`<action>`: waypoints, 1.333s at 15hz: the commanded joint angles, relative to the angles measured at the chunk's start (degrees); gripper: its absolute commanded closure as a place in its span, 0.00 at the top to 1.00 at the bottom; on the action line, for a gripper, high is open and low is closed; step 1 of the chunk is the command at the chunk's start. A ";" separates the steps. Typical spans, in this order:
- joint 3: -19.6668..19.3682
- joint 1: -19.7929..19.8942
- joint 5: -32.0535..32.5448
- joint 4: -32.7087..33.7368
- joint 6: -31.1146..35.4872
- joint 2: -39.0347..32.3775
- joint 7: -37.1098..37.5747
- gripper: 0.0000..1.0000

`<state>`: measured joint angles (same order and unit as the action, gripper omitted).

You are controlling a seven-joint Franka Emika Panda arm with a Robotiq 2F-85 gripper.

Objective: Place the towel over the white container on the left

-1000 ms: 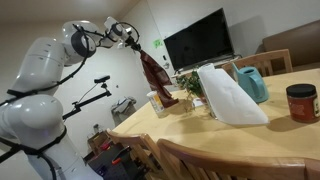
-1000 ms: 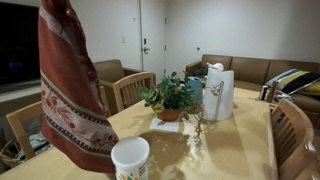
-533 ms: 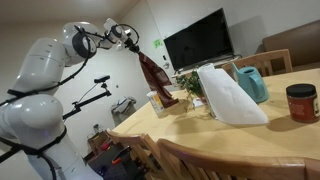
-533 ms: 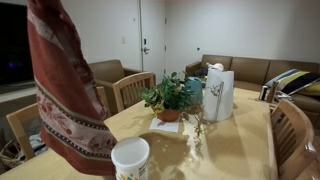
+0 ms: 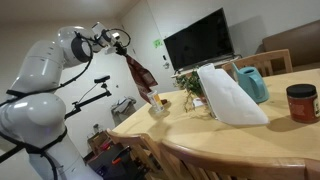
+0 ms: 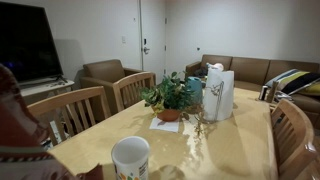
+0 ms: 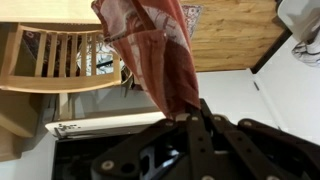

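Tool (image 5: pixel 122 47) clenched on the top of the maroon patterned towel (image 5: pixel 139 76), held up in the air at the end of the bench (image 5: pixel 260 125). Towel hangs loose, off to the side of the white container (image 5: pixel 158 108) and apart from it. In an exterior view the towel (image 6: pixel 14 135) shows only at the frame edge, and the container (image 6: pixel 130 158) is uncovered on the bench. Wrist view: towel (image 7: pixel 150 45) bunched in the tool (image 7: pixel 192 108), wooden chair (image 7: pixel 55 55) beyond it. Potted plant (image 6: pixel 168 97), teal jug (image 5: pixel 252 85), big white slanted object (image 5: pixel 228 95) and dark red jar (image 5: pixel 301 102) sit further along the bench.
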<state>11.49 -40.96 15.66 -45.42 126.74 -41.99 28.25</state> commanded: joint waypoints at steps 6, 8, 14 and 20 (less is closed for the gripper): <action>-0.49 -3.37 1.18 0.83 8.93 0.62 -1.19 0.01; -0.51 -2.56 0.63 -0.38 11.68 1.18 -0.57 0.01; -1.52 1.54 -0.62 -4.78 18.41 2.60 3.22 0.01; -0.45 7.20 -2.14 -11.20 23.45 3.52 5.85 0.01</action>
<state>10.59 -35.94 14.94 -50.07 147.10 -41.85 32.45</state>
